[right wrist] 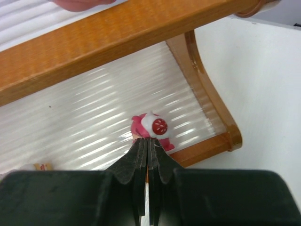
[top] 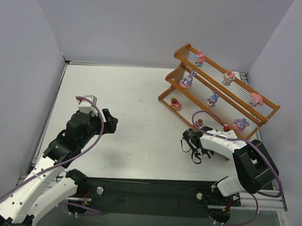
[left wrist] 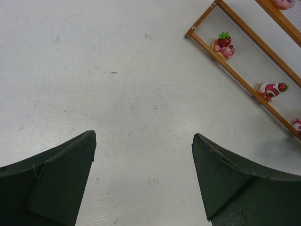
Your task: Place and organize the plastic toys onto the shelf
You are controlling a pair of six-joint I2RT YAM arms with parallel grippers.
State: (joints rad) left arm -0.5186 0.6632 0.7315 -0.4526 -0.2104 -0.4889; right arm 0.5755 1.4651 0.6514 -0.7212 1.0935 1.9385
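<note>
The orange-brown shelf [top: 215, 64] stands at the back right with several plastic toys on its three tiers, such as a pink one [top: 199, 57] on top and a purple one [top: 213, 99] in the middle. My right gripper [right wrist: 148, 141] is shut with nothing in it. Its tips sit right at a pink toy with a red strawberry face [right wrist: 154, 127] on the lowest tier, near the shelf's [right wrist: 117, 37] end post. My left gripper [top: 111, 123] hangs open over bare table, far left of the shelf. Its fingers [left wrist: 70, 169] are spread wide with nothing between them.
Grey walls close the table in at the back and on both sides. In the left wrist view the lowest tier [left wrist: 240, 82] holds a strawberry toy [left wrist: 225, 43] and a pink toy [left wrist: 270, 89]. A purple cable [top: 199, 115] loops in front of the shelf.
</note>
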